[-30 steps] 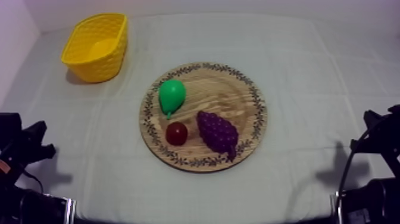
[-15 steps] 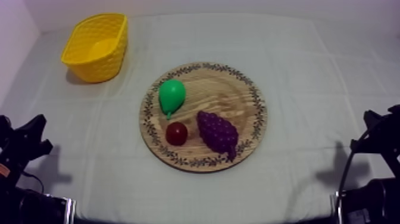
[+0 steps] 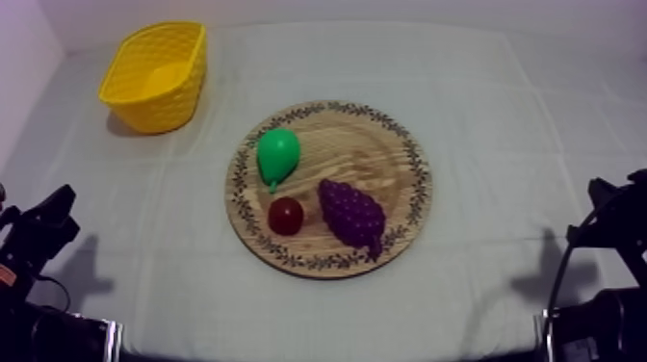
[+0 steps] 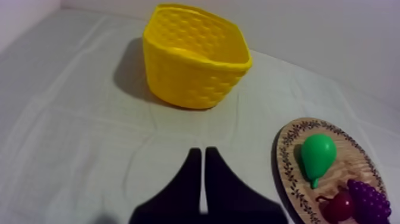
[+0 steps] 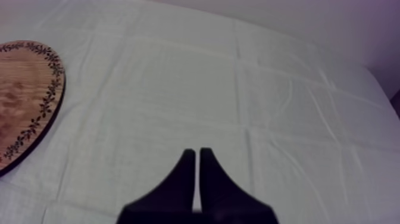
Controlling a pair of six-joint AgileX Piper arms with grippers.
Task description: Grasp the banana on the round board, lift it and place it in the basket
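no readable text, no labels anywhere

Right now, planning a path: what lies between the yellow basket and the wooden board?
Bare cloth alone, from yellow basket to wooden board, in the top and left wrist views.

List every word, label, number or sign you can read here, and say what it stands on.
None: no text can be read anywhere.
The wooden board has a leafy pattern round its rim, not letters.
The yellow basket, pear, bunch of grapes, small red fruit and cloth show no markings.
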